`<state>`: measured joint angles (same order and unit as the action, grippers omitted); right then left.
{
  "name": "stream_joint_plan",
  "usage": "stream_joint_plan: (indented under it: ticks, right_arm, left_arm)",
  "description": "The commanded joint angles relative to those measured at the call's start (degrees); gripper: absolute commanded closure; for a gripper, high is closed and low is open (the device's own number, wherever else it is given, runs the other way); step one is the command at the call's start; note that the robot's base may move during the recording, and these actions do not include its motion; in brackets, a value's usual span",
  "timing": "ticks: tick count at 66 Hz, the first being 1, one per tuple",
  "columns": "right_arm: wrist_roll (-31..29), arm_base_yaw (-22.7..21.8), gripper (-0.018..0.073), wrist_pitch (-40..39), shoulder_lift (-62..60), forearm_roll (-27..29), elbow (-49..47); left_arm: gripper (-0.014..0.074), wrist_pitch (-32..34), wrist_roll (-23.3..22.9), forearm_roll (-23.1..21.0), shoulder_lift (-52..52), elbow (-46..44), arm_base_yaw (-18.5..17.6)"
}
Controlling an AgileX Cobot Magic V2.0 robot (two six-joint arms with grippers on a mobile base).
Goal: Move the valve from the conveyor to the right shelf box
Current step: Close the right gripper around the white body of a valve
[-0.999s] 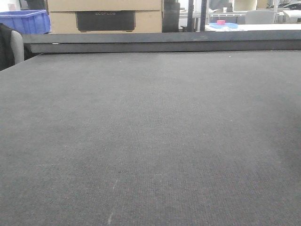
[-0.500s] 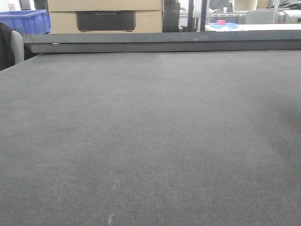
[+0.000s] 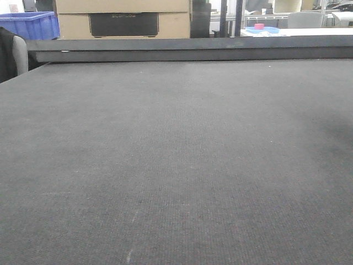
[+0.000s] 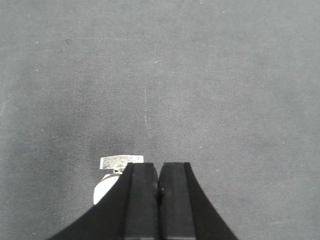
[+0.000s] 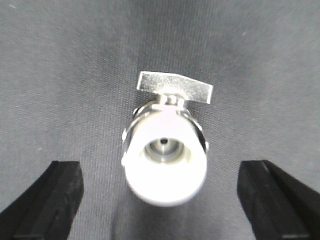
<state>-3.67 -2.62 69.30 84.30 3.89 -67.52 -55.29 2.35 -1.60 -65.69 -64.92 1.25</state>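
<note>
The valve lies on the bench inside the spread right tool, not yet gripped.
Its round, white-capped body could roll or squirt free if one side of the tool meets it first. The left tool, pressed together on nothing well away from the right tool, will not foul the closing grip. The front view shows the same bare bench as a second ago, and only the shadow at the right edge has moved.

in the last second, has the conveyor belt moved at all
No. The pale streak on the conveyor sits at the same spot relative to the dark rim in the front view.
</note>
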Motion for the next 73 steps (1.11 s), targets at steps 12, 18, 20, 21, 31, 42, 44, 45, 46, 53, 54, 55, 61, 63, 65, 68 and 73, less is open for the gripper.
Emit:
stream_joint_plan:
  ticks: [12,18,20,21,31,42,44,45,46,53,54,55,61,63,65,68,73]
  right_arm:
    - [4.3,-0.3,0.0120,-2.7,6.4,-0.6,-0.5]
    - [4.3,-0.3,0.0126,-3.2,7.5,-0.6,-0.4]
    - [4.3,-0.3,0.0126,-3.5,7.7,-0.6,-0.4]
    - [4.3,-0.3,0.0126,-3.4,7.8,-0.6,-0.4]
    - [4.3,-0.3,0.0126,-3.3,8.6,-0.6,-0.4]
    - [4.3,-0.3,0.0126,-1.4,8.6,-1.1,-0.4]
    - [4.3,-0.3,0.0126,-1.4,8.6,-1.2,-0.4]
    - [4.3,-0.3,0.0126,-1.3,8.6,-1.2,-0.4]
    - [4.3,-0.3,0.0126,-1.3,8.6,-1.2,-0.4]
    - [4.3,-0.3,0.0126,0.0,8.6,-1.2,-0.4]
    - [4.3,-0.3,0.0126,0.0,8.6,-1.2,-0.4]
    - [4.3,-0.3,0.0126,0.0,8.6,-1.2,-0.4]
    - [4.3,-0.3,0.0126,-1.8,8.6,-1.2,-0.4]
    - [4.3,-0.3,0.0126,-2.0,8.6,-1.2,-0.4]
    - [4.3,-0.3,0.0126,-2.0,8.6,-1.2,-0.4]
    - [4.3,-0.3,0.0126,-1.9,8.6,-1.2,-0.4]
    - [4.3,-0.3,0.0126,-1.7,8.6,-1.2,-0.4]
  left_arm:
    - [0.0708,-0.8,-0.2,-2.0,-0.2,-0.5,0.1]
    - [0.0708,-0.9,-0.2,-2.0,-0.2,-0.5,0.1]
    - [0.0708,-0.9,-0.2,-2.0,-0.2,-0.5,0.1]
    - [0.0708,-0.9,-0.2,-2.0,-0.2,-0.5,0.1]
    - [0.0708,-0.9,-0.2,-2.0,-0.2,-0.5,0.1]
    - [0.0708,-0.9,-0.2,-2.0,-0.2,-0.5,0.1]
    - [0.0708,-0.9,-0.2,-2.0,-0.2,-0.5,0.1]
    - [0.0708,-0.9,-0.2,-2.0,-0.2,-0.5,0.1]
    - [0.0708,-0.8,-0.2,-2.0,-0.2,-0.5,0.1]
    - [0.0708,-0.8,-0.2,-2.0,-0.2,-0.5,0.1]
    - [0.0708,-0.8,-0.2,-2.0,-0.2,-0.5,0.1]
    - [0.0708,-0.8,-0.2,-2.0,-0.2,-0.5,0.1]
    - [0.0708,-0.7,-0.2,-2.0,-0.2,-0.5,0.1]
    - [0.0708,-0.7,-0.2,-2.0,-0.2,-0.5,0.1]
    - [0.0708,-0.7,-0.2,-2.0,-0.2,-0.5,0.1]
    - [0.0708,-0.7,-0.2,-2.0,-0.2,-0.5,0.1]
    - [0.0708,-0.7,-0.2,-2.0,-0.2,-0.5,0.1]
